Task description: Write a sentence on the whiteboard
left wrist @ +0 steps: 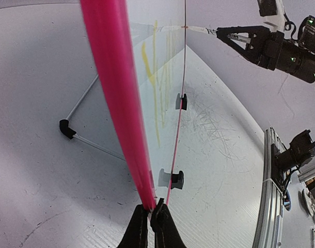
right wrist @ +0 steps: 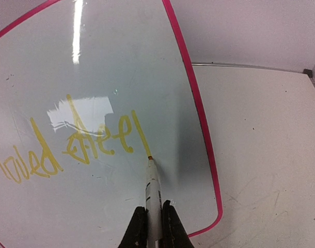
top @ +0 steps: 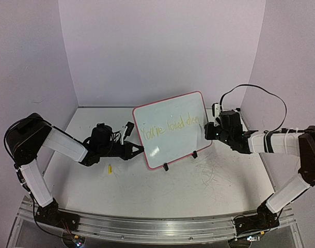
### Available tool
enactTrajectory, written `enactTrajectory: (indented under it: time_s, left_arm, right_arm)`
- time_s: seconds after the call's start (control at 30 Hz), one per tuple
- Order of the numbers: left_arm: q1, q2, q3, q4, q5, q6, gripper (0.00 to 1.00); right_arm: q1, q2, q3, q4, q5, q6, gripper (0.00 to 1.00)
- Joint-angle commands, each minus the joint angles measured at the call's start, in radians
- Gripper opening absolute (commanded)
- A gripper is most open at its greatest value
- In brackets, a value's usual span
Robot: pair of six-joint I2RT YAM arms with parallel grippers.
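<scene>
Propped on a pale grey rod stand (left wrist: 67, 129) at mid-bench (top: 162, 194): whiteboard (top: 173, 152), face toward the arms, long axis left to right, right end riding higher. Across it, pale-yellow sentence (top: 170, 128), partly legible as "loved". Scuffed white bench, plain pale walls (top: 162, 46). Left pincer (top: 141, 149) pressed onto the board's pink left rim; right pincer (top: 205, 129) pinching a marker (right wrist: 153, 186), tip on the last stroke.

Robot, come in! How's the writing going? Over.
Left end effector shut on whiteboard rim. Right end effector shut on marker, tip at sentence end. Yellow bit on table, apart.
</scene>
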Motion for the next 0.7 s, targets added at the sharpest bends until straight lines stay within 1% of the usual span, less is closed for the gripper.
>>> enactTrajectory:
  time_s: [0.0,0.1,0.27,0.37,0.67]
  left_arm:
    - [0.005,-0.010,-0.008,-0.109,-0.030,0.026,0.00]
    - [0.005,-0.008,-0.008,-0.108,-0.031,0.026,0.00]
    - [0.006,-0.007,-0.007,-0.110,-0.032,0.025,0.00]
    - [0.005,-0.008,-0.007,-0.110,-0.033,0.025,0.00]
    - [0.006,-0.005,-0.003,-0.111,-0.028,0.025,0.00]
  right_arm:
    - [-0.003,-0.033,-0.034,-0.032,-0.022,0.021,0.00]
    - [-0.003,-0.040,-0.034,-0.032,-0.023,0.016,0.00]
    - [-0.003,-0.074,0.020,-0.029,-0.035,0.013,0.00]
    - [-0.007,-0.102,0.030,0.007,-0.031,0.012,0.00]
    - [-0.019,-0.029,0.119,0.044,-0.039,-0.014,0.00]
